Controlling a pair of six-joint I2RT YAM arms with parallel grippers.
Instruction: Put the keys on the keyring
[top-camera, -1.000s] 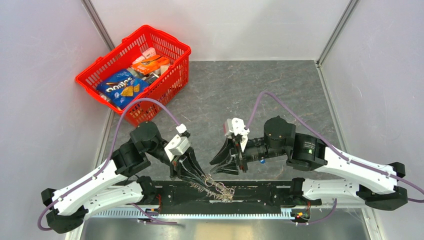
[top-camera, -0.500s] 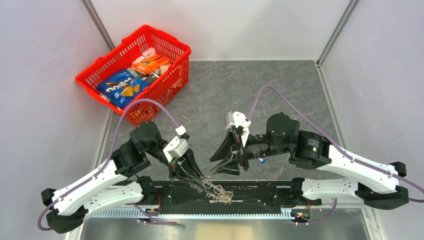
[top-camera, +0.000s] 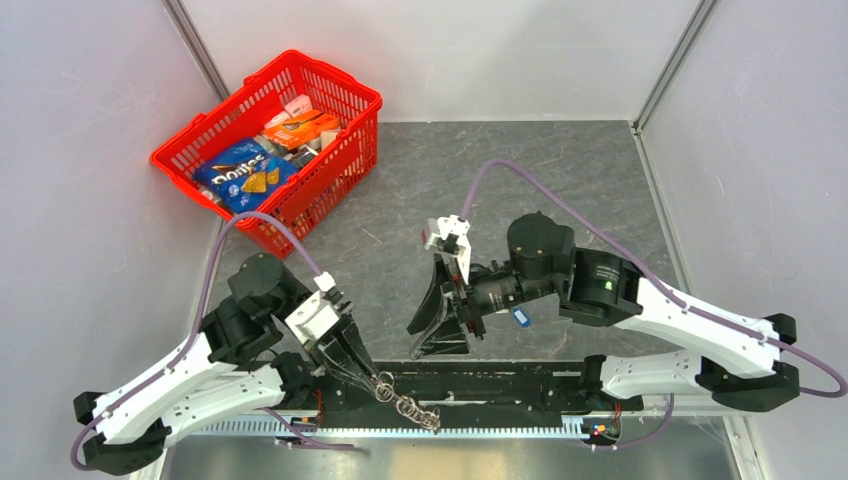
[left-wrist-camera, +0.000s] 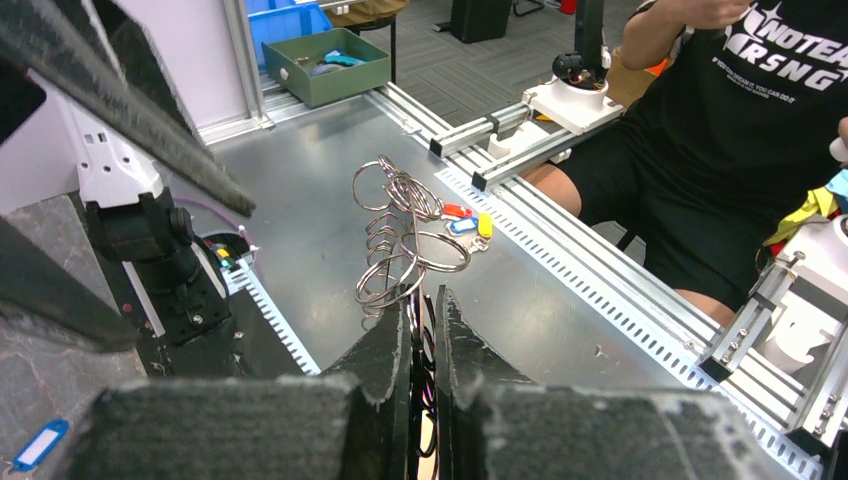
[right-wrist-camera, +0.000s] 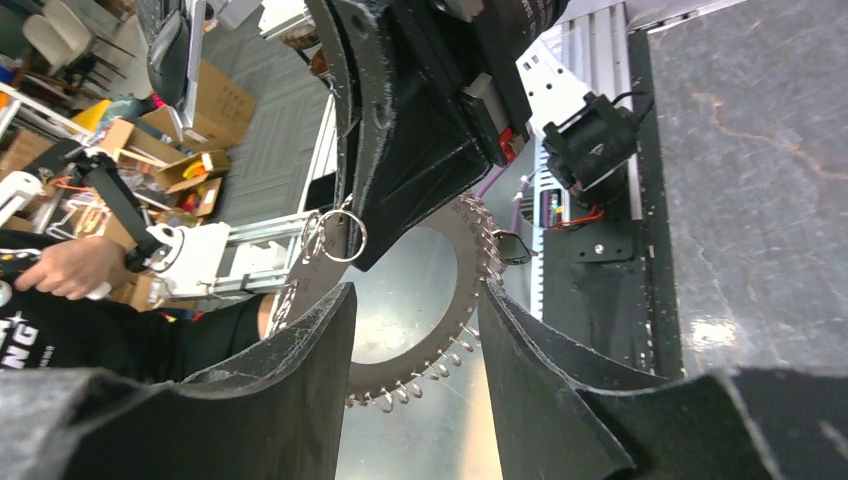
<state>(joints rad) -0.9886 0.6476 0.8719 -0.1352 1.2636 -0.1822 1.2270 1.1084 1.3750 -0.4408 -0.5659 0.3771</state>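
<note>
left gripper is pinched tight on a tangle of steel keyrings at bottom centre. right gripper has its fingers apart, empty. the blue-tagged key lies right of centre. it looks light and slippery; i'd pinch its flat head.

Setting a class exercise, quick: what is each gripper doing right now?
Left gripper: shut on the bunch of metal rings.
Right gripper: open, holding nothing.
</note>
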